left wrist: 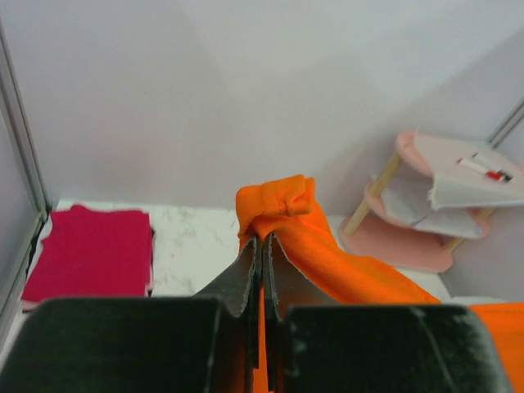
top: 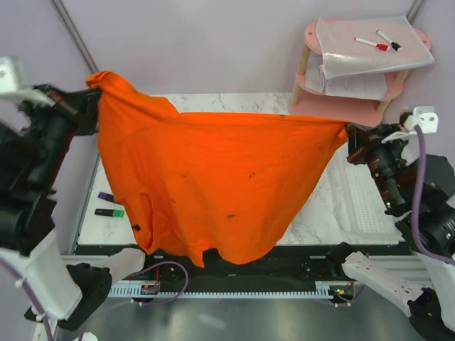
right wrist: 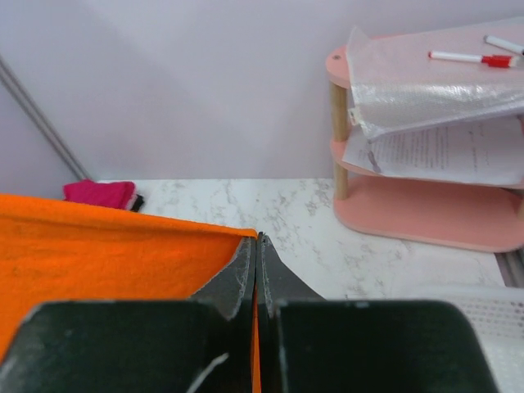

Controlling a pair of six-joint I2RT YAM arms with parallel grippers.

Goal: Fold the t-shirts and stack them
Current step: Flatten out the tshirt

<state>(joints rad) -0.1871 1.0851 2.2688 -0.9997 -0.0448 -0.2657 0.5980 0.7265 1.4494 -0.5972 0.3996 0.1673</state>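
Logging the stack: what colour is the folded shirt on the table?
The folded shirt is magenta-pink; left wrist view shows it best.

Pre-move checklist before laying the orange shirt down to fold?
1. Left fingers shut on orange shirt: ok.
2. Right fingers shut on its other corner: ok.
3. Top edge stretched taut: ok.
4. Lower hem clear of table: cannot tell.
5. Landing area free: not ok, highlighters lie by the shirt's left edge.
6. Pink shirt folded, ready for stacking: ok.
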